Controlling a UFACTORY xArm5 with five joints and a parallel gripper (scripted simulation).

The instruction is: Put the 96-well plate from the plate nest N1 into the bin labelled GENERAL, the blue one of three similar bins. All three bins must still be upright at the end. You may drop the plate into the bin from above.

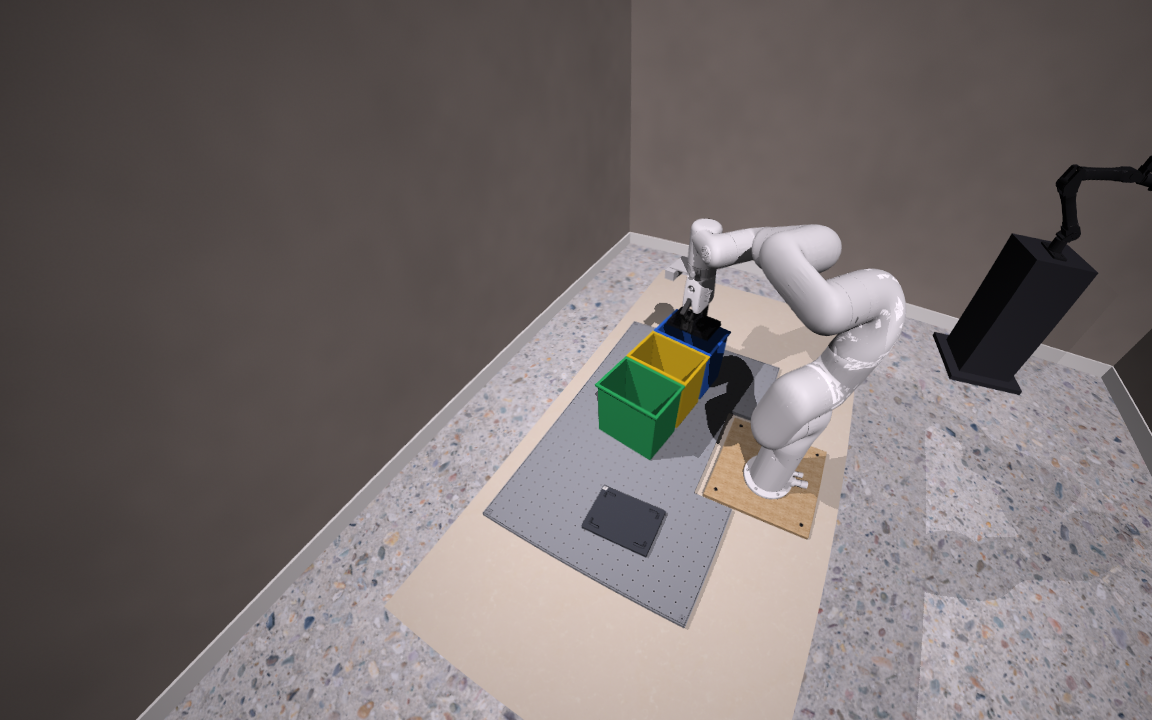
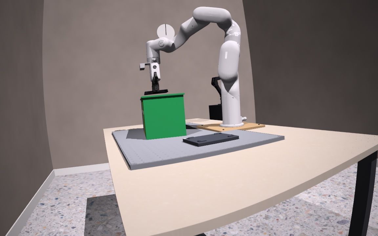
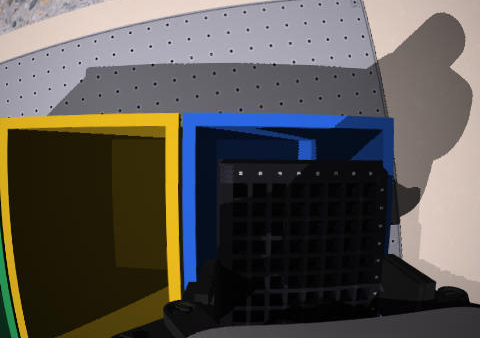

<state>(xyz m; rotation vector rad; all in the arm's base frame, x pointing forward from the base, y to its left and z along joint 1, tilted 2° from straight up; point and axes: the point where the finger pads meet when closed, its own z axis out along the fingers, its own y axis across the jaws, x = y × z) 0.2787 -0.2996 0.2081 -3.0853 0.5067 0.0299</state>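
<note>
I have the tool [image 3: 303, 312] clenched on the 96-well plate [image 3: 303, 238], held flat just above the blue GENERAL bin [image 3: 287, 121] so it can drop straight inside.

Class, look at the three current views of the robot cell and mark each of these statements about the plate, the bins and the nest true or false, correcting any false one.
1. The tool is shut on the black 96-well plate. True.
2. The plate lies at the bottom of the yellow bin. False: it hangs in the tool over the opening of the blue bin; the yellow bin beside it shows no plate inside.
3. The three bins stand upright in a row: green bin, yellow, blue. True.
4. The plate nest holds a plate. False: no plate sits on the nest.
5. The green bin is the one nearest the arm's tool. False: the blue bin is; the green stands at the far end of the row.
</note>
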